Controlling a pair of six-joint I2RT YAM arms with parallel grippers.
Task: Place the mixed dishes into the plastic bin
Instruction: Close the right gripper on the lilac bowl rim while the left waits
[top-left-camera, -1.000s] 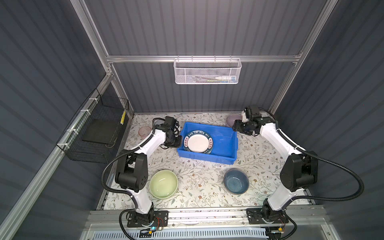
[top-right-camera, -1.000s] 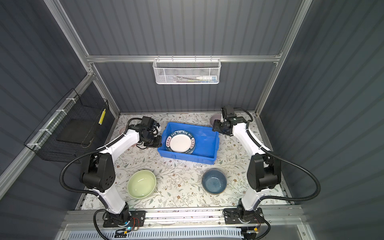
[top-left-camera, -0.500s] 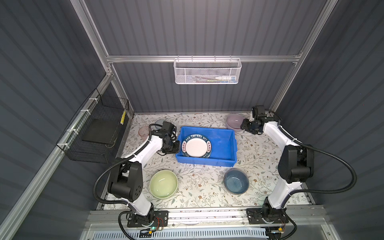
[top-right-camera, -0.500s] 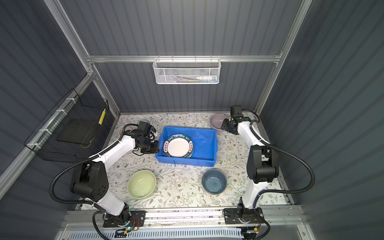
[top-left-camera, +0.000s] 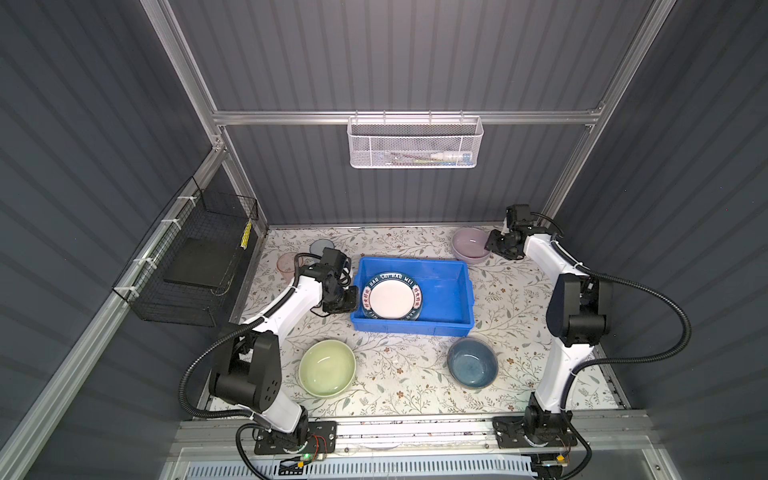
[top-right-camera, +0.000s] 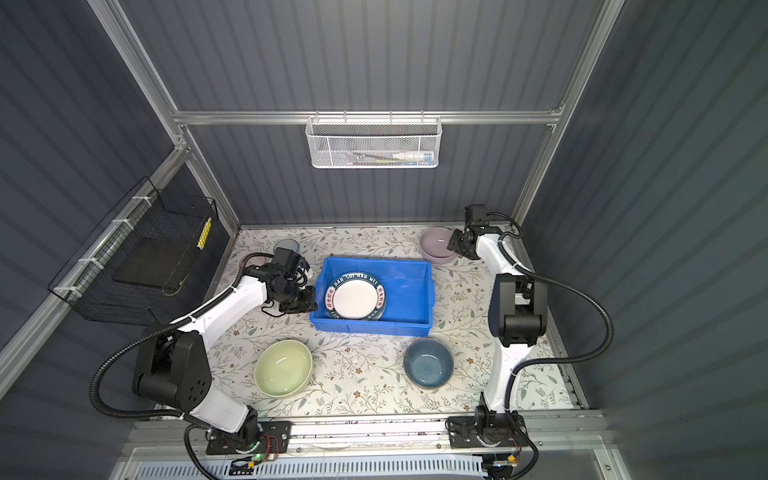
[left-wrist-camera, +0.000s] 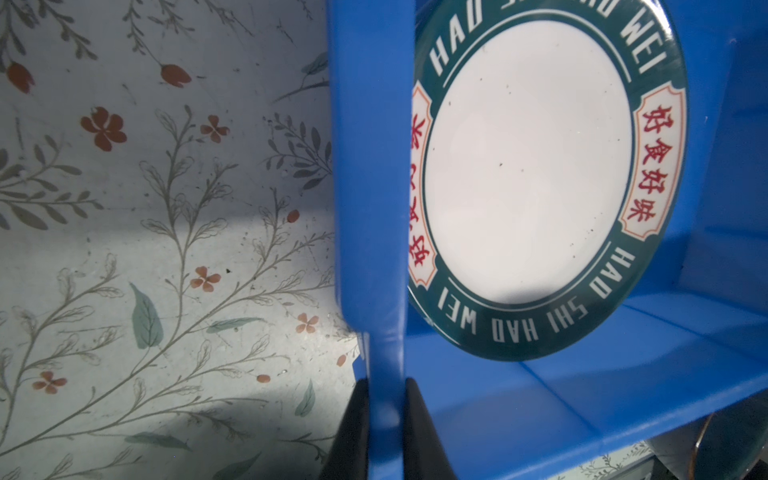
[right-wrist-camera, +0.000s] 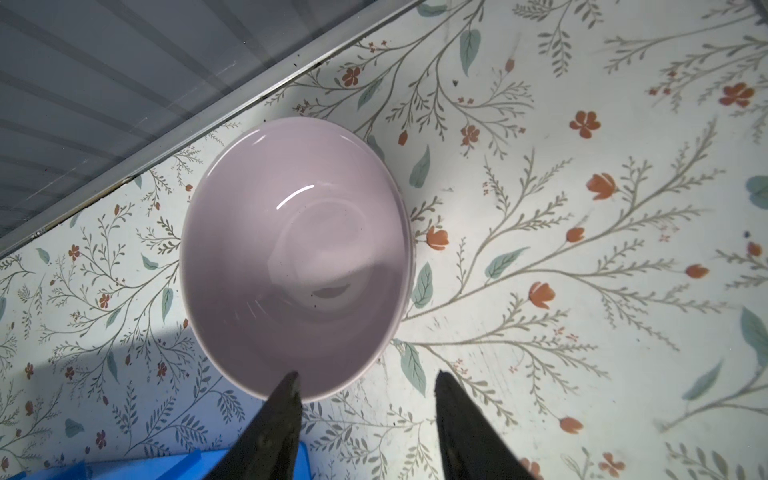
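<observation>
While left pincer (left-wrist-camera: 385, 382) clamps bin (left-wrist-camera: 374, 166) wall, right pincer (right-wrist-camera: 366, 374) gapes; three bowls (top-left-camera: 327, 368) (top-left-camera: 472, 362) (top-left-camera: 469, 245), two tumblers (top-left-camera: 286, 266) (top-left-camera: 320, 248), one plate (top-left-camera: 390, 296).

Right half of plastic bin (top-left-camera: 446, 291) bare, room to drop in. Left half blocked by lettered plate (top-left-camera: 390, 296), hard against bin side. Open mat (top-left-camera: 399, 365) between green bowl (top-left-camera: 327, 367) and blue bowl (top-left-camera: 472, 362). Tight behind pink bowl (top-left-camera: 469, 245), back rail (top-left-camera: 374, 227) close.

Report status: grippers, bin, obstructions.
Left gripper shut on plastic bin wall. Right gripper open at pink bowl rim. Lettered plate in bin; nothing between bowl and bin.
</observation>
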